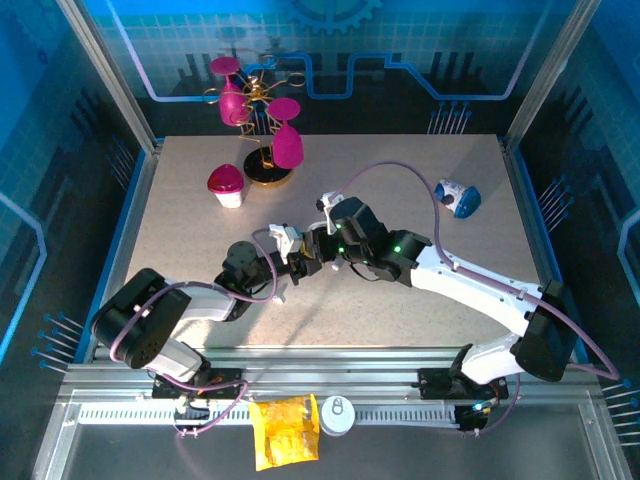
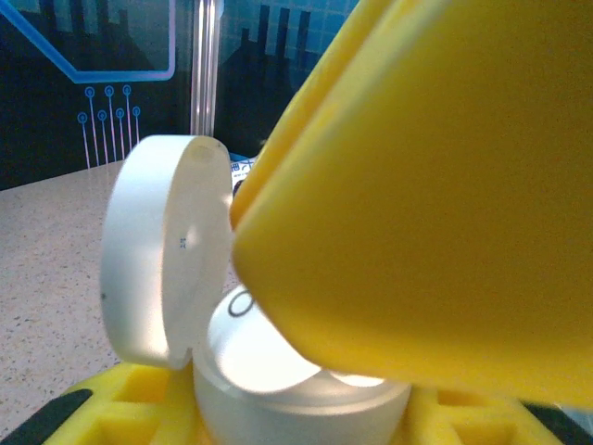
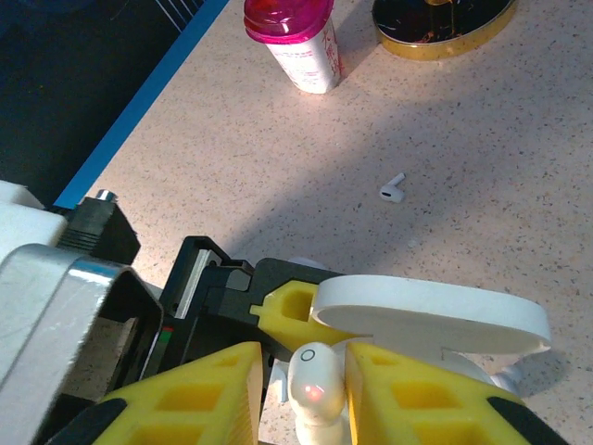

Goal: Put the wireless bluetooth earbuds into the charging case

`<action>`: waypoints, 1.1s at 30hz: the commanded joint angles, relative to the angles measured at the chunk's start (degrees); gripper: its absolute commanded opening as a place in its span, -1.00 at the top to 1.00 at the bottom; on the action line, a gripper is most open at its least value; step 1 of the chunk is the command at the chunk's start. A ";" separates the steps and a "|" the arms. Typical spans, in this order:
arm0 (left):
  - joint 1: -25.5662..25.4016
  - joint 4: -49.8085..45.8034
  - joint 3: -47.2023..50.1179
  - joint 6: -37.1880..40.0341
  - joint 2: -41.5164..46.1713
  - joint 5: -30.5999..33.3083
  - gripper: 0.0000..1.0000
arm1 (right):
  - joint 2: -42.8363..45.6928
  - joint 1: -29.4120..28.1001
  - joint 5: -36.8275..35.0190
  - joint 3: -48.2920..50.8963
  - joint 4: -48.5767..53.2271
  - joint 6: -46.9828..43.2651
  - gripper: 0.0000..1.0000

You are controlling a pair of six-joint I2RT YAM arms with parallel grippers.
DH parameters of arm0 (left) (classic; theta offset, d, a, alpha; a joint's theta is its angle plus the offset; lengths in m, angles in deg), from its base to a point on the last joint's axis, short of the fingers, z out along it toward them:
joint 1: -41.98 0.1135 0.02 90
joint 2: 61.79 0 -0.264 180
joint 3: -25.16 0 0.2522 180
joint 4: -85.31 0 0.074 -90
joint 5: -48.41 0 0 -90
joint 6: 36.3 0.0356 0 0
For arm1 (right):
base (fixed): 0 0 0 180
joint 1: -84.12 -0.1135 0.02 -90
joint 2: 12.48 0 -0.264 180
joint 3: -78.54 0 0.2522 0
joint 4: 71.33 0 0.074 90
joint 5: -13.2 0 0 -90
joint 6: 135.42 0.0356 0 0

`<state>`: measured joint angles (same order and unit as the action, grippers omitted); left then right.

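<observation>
Table-top close-up: a glossy white earbud (image 3: pixel 315 385), short-stemmed and far smaller than the case under it, stands between the yellow fingers (image 3: pixel 185 403) of the right gripper (image 3: pixel 304 360). It is directly over the open case (image 2: pixel 296 394), near the middle of the table (image 3: pixel 482 139). A reddish glow shows on its rounded body, with a small ring mark just above. The fingers stand narrowly apart on either side of it. Whether they pinch it or only flank it, I cannot tell. The picture edge cuts off its lower end, so how deep it sits in the case is hard to make out.

The left gripper (image 1: pixel 297 263) is closed on the case's round white base, with yellow pads against its sides. The lid (image 2: pixel 162 250) is swung open on its hinge.

A second earbud (image 3: pixel 393 190) lies alone on the speckled table, well apart from the case. It lies toward a pink-capped bottle (image 3: pixel 296 37) and a gold base (image 3: pixel 445 19) that the top edge cuts off.

From the left wrist, one big yellow finger of the right gripper blocks most of the case's inside. Only a bright sliver of the wells shows. From overhead, the two grippers meet so closely that the case between them is hard to pick out.
</observation>
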<state>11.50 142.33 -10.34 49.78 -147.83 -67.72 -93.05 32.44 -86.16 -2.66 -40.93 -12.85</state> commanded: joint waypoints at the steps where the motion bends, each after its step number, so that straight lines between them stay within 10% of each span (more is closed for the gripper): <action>1: 0.25 0.72 -0.85 1.11 1.71 0.21 0.47 | -0.37 0.88 0.83 0.56 -0.12 0.12 0.44; 33: 0.17 -1.33 -1.85 1.73 2.97 0.03 0.47 | 2.14 2.90 4.13 1.60 1.46 0.21 0.64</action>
<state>11.50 139.73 -10.41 49.80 -146.43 -67.75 -92.90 34.76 -82.93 -2.22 -40.49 -12.82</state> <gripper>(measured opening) 0.380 0.179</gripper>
